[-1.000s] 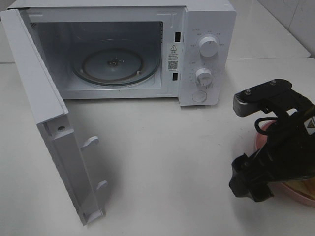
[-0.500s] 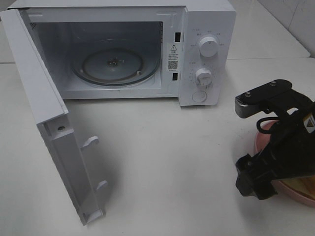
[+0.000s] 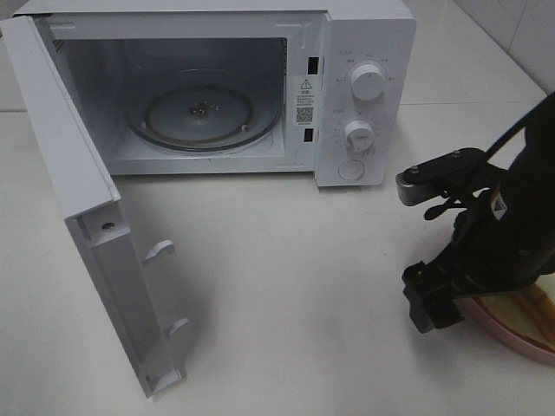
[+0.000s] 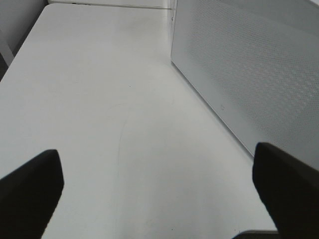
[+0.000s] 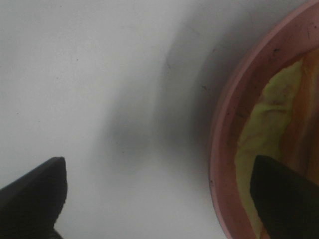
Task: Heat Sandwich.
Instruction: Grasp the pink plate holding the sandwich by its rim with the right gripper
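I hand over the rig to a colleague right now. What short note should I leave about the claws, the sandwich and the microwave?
Left claw: open and empty, over the bare table beside the microwave.
Right claw: open and empty, at the rim of the pink plate. One finger is over the plate, the other over the table.
Sandwich: lies on the plate, to the right of the microwave.
Done: the door stands wide open and the glass tray inside is bare.
Left: grip the plate, set it inside, shut the door, then probably turn the knobs.
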Tool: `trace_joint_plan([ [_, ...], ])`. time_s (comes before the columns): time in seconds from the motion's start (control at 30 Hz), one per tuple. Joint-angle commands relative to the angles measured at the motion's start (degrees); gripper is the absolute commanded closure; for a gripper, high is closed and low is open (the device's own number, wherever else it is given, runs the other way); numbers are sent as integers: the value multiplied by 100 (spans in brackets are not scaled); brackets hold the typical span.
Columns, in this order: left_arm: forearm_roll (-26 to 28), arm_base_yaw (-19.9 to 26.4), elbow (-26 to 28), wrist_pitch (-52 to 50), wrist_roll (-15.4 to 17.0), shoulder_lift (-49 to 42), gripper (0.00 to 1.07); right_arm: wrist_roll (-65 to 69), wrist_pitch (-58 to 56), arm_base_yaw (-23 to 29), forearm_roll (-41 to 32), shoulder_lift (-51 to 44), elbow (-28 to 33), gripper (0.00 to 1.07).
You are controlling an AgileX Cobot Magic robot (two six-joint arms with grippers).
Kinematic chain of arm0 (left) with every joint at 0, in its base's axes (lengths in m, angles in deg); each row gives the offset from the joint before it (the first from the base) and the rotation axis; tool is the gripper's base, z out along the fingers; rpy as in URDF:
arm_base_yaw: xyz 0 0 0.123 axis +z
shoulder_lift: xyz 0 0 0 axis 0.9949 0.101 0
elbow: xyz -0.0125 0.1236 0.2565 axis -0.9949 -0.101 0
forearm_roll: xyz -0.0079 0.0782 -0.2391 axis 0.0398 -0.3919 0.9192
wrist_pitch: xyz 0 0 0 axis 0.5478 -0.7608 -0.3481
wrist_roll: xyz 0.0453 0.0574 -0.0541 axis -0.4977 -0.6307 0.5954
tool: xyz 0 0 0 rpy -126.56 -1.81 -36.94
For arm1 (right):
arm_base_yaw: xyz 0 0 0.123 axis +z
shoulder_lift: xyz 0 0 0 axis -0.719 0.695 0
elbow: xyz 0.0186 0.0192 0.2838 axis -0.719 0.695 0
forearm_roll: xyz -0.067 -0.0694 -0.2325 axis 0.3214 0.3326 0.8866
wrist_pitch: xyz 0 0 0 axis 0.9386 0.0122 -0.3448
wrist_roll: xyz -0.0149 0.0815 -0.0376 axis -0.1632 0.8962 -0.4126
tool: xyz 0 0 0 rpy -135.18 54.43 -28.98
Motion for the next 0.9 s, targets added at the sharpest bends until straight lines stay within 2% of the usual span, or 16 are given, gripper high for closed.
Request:
trace_joint_plan([
  [0.03, 34, 11, -11, -57, -6, -109, 9, 40, 11, -74, 149, 286, -166, 14],
  [0.33, 34, 11, -11, -57, -6, -109, 9, 6, 17, -424, 235, 802, -367, 15],
  [0.9, 34, 11, -11, -57, -6, -109, 9, -11, 413, -430, 241, 1530, -367, 17],
])
